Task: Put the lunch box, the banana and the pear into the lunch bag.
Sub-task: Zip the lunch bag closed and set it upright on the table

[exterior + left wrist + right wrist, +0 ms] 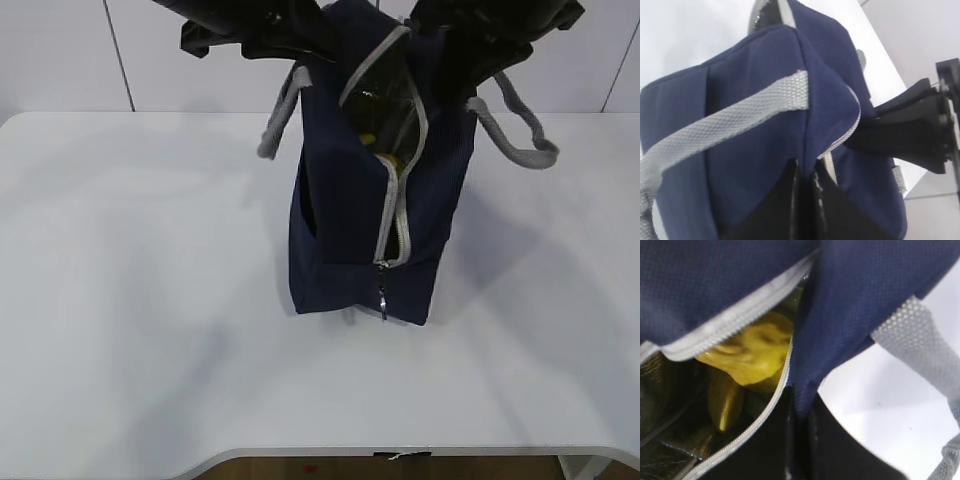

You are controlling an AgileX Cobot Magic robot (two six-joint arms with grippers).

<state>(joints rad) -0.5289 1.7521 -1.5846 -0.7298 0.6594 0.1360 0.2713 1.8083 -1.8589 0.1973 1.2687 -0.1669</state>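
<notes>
The boxy navy woven bag [350, 215] stands on the white table [130, 300], its grey zipper parted. Both grippers pinch its fabric top: left [802, 192], right [799, 427]. Inside the foil lining sit a lumpy yellow pear [757, 352] and a banana [725, 402].

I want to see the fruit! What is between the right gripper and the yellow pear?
Only the lunch bag's navy edge and grey zipper, pinched by the right gripper. The pear sits just inside, in the right wrist view.
</notes>
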